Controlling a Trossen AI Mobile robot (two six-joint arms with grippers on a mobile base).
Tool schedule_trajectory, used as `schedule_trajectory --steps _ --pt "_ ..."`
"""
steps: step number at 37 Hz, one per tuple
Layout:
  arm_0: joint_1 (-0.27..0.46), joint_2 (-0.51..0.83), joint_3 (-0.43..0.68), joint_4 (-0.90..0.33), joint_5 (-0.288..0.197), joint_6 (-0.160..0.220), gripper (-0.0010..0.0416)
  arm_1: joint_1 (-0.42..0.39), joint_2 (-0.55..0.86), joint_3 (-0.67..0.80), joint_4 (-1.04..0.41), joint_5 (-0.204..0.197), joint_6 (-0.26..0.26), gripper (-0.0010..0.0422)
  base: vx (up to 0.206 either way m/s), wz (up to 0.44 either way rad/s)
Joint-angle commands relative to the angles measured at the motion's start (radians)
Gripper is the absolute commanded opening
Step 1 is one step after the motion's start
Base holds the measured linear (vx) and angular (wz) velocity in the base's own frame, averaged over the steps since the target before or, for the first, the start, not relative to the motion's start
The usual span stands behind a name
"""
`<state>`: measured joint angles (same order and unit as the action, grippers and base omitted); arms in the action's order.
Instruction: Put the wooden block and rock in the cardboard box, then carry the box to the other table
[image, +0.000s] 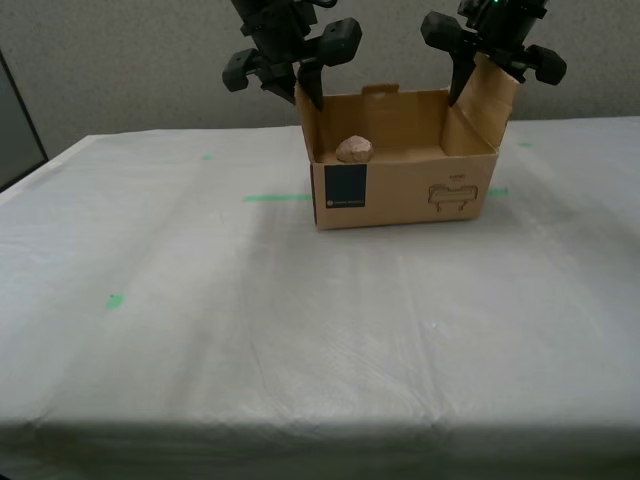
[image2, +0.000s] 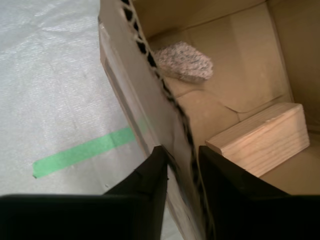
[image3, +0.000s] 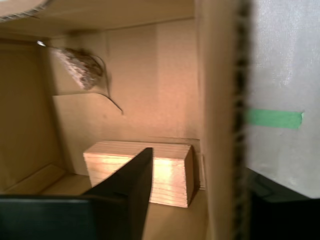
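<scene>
my first tool (image3: 195, 200) and second tool (image2: 182, 172) each clench a box (image: 400, 190) wall to steady it on the bench (image: 300, 330), block (image2: 262, 137) and rock (image: 354, 150) inside.

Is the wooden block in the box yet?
Yes: the wooden block lies on the floor of the cardboard box, apart from the rock.

Both arms matte black, blocky; my first end effector (image3: 200, 200), my second end effector (image2: 181, 170): tapered black fingers.

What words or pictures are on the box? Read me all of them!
Dark teal label on the cardboard box: a small pale line of print at its bottom, too tiny and blurred to read.
Line drawing on the box front: a picture only, no letters to make out.
Above the drawing: a small dark word, too blurred to read. Nothing else carries any writing.
</scene>
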<state>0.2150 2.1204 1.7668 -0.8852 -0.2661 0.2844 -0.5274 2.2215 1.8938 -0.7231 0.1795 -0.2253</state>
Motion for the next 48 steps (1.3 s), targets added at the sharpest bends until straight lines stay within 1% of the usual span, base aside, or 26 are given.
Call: schedule_trajectory --steps 1,5,11,13,16,17,22,26,31,38,44,48 --pt "0.001 -0.001 0.002 0.002 -0.012 0.003 0.0208 -0.001 -0.001 0.002 0.002 0.011 -0.021 0.0133 0.000 -0.080" --pt "0.001 -0.001 0.002 0.002 -0.012 0.002 0.0268 -0.002 -0.001 0.002 0.002 0.011 -0.031 0.0184 0.000 -0.075" --pt "0.001 -0.001 0.002 0.002 -0.012 -0.016 0.0351 -0.002 -0.001 0.002 -0.005 0.011 -0.031 0.0259 0.001 -0.046" --pt "0.001 -0.001 0.002 0.002 -0.012 -0.028 0.0375 -0.002 -0.001 0.002 -0.010 0.011 -0.031 0.0284 0.000 0.000" --pt "0.001 -0.001 0.002 0.002 -0.012 -0.031 0.0404 -0.002 -0.001 0.002 -0.013 0.011 -0.031 0.0318 0.000 0.000" --pt "0.001 -0.001 0.002 0.002 -0.012 -0.031 0.0406 -0.002 -0.001 0.002 -0.013 0.011 -0.031 0.0330 0.000 0.000" --pt "0.001 -0.001 0.002 0.002 -0.012 -0.034 0.0378 -0.001 -0.001 0.002 -0.015 0.011 -0.030 0.0379 0.000 0.000" --pt "0.001 -0.001 0.002 0.001 -0.012 -0.034 0.0371 0.000 -0.001 0.002 -0.016 0.011 -0.030 0.0405 0.000 0.000" --pt "0.001 -0.001 0.002 0.000 -0.012 -0.035 0.0375 0.003 -0.001 0.002 -0.015 0.011 -0.031 0.0387 0.000 0.000" --pt "0.001 -0.001 0.002 -0.006 -0.012 -0.052 0.0396 0.011 -0.001 0.002 -0.013 0.011 -0.029 0.0400 0.000 0.000" --pt "0.001 -0.002 0.003 -0.011 -0.012 -0.052 0.0396 0.018 -0.002 0.002 -0.018 0.011 -0.027 0.0396 0.000 0.000" --pt "0.001 -0.010 0.003 -0.025 -0.012 -0.052 0.0396 0.020 -0.004 0.012 -0.062 0.011 -0.026 0.0396 0.000 0.000"
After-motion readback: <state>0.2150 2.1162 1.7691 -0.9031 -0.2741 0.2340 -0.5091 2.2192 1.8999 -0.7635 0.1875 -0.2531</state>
